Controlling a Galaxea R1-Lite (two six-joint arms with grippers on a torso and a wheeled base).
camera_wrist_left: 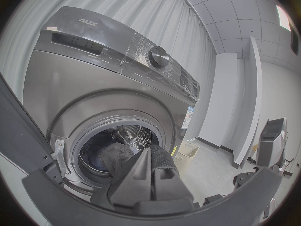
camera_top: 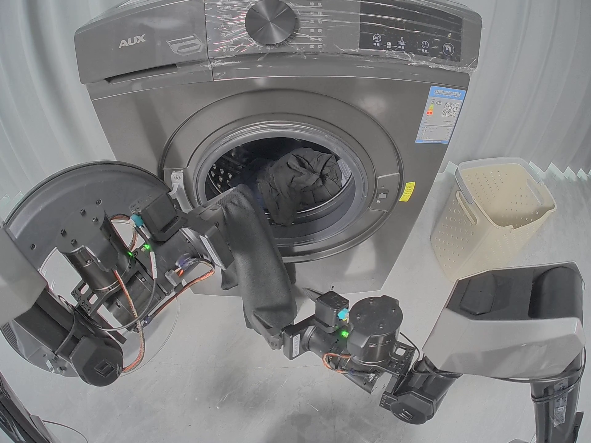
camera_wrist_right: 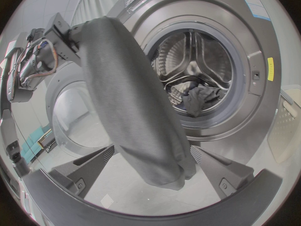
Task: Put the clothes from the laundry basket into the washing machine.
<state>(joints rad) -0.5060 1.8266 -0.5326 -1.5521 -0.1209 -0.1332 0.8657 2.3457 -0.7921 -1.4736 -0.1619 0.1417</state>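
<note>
A long dark grey garment hangs in front of the washing machine's open drum. My left gripper is shut on its upper end, level with the drum's lower left rim; the shut fingers point at the opening. The garment's lower end hangs between the spread fingers of my open right gripper, which sits well above the floor. A crumpled black garment lies inside the drum, partly over the front lip. The cream laundry basket stands to the right of the machine.
The round machine door is swung open to the left, behind my left arm. Grey floor lies in front of the machine. A curtain hangs behind the machine.
</note>
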